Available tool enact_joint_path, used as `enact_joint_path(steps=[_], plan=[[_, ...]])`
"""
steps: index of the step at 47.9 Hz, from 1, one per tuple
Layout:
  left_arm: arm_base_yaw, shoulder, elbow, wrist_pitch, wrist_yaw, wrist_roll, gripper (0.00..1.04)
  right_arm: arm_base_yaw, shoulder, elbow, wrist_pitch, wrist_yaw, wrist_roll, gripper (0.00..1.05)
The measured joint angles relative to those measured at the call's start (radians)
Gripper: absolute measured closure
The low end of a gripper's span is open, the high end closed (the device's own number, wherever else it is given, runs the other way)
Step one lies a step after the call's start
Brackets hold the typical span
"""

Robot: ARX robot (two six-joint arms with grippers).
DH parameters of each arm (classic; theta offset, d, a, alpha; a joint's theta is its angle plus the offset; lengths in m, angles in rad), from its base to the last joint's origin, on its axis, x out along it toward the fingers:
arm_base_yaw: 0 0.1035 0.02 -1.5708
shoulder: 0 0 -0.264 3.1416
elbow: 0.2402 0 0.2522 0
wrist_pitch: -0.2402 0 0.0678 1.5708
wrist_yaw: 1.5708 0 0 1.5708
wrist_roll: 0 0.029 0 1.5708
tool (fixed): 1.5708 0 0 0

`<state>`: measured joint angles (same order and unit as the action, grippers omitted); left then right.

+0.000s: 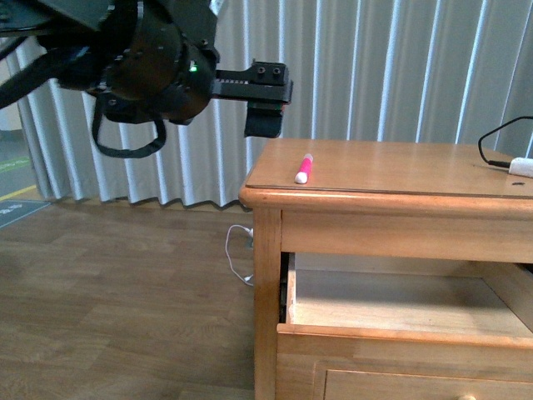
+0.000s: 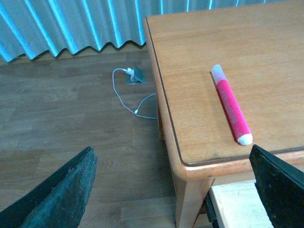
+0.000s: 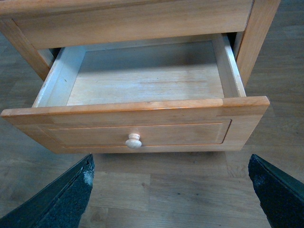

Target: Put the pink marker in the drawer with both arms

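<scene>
The pink marker (image 1: 304, 168) lies on the wooden table top near its front left corner; it also shows in the left wrist view (image 2: 231, 105). My left gripper (image 1: 265, 117) is open and empty, hovering above and left of the table corner, apart from the marker. Its fingers (image 2: 61, 194) frame the table corner in the left wrist view. The drawer (image 1: 400, 333) stands pulled open below the table top, empty, with a pale interior (image 3: 142, 78) and a round knob (image 3: 133, 140). My right gripper (image 3: 173, 199) is open and empty in front of the drawer, out of the front view.
A white plug with a black cable (image 1: 520, 165) lies at the table's right edge. A white charger cable (image 2: 128, 90) lies on the wooden floor by the table leg. Grey curtains (image 1: 375, 67) hang behind.
</scene>
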<state>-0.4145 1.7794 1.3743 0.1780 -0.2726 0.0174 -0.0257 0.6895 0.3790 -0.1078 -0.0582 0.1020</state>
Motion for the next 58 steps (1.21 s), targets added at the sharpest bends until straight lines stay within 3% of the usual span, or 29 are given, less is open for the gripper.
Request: enact_joint_path(steps=[25, 50, 58], plan=[[-0.042, 0.421, 0.489, -0.200, 0.023, -0.064, 0.06, 0.000, 0.000, 0.000, 0.000, 0.000, 0.000, 0.09], [-0.066, 0.494, 0.620, -0.314, 0.037, -0.017, 0.06, 0.000, 0.000, 0.000, 0.000, 0.000, 0.000, 0.09], [-0.068, 0.497, 0.634, -0.344, 0.033, -0.012, 0.29, 0.000, 0.000, 0.000, 0.000, 0.000, 0.000, 0.09]])
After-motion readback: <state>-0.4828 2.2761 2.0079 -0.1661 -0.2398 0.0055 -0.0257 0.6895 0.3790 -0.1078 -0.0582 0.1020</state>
